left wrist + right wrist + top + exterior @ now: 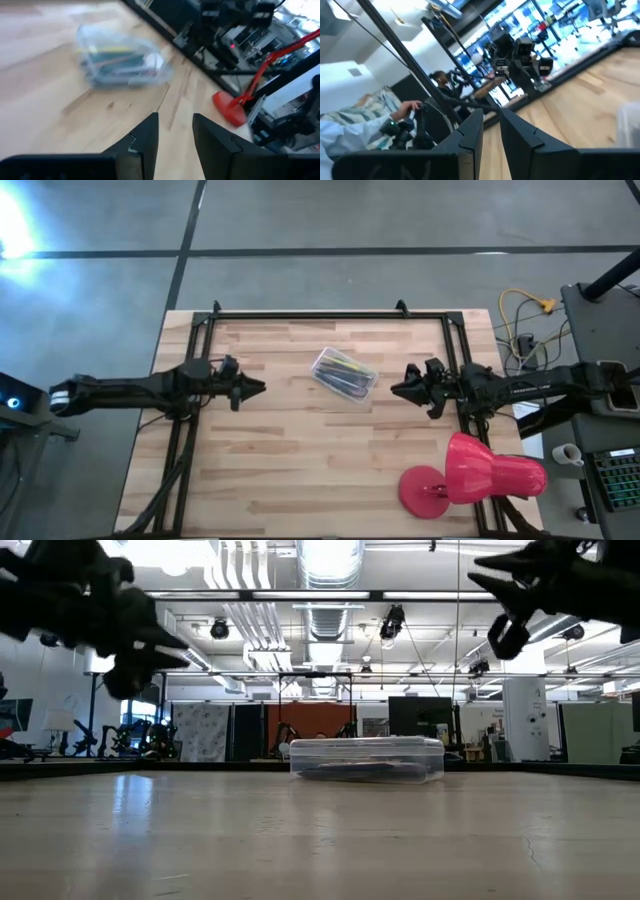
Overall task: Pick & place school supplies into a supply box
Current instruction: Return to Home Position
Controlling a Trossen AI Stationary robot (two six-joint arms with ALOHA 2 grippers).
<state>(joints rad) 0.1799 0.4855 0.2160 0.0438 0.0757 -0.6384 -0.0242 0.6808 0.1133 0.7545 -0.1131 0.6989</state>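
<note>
The supply box [343, 375] is a small clear box lying flat on the wooden table, slanted, a little beyond the table's middle. Thin pens and pencils, dark, green and yellow, lie inside it [117, 59]. The low view shows the supply box [366, 758] resting on its base with dark items in it. My left gripper [258, 388] hovers left of the box, partly open, its tips [175, 125] pointing toward it. My right gripper [397, 388] hovers right of the box, shut [491, 120]. Both are raised off the table. No scissors show.
A large pink-red lamp-shaped object [470, 475] lies at the table's near right corner. A black frame [330, 314] runs along the far edge and both sides. Bare wood lies in front of the box. A person in a light sleeve [365, 127] sits beyond the table.
</note>
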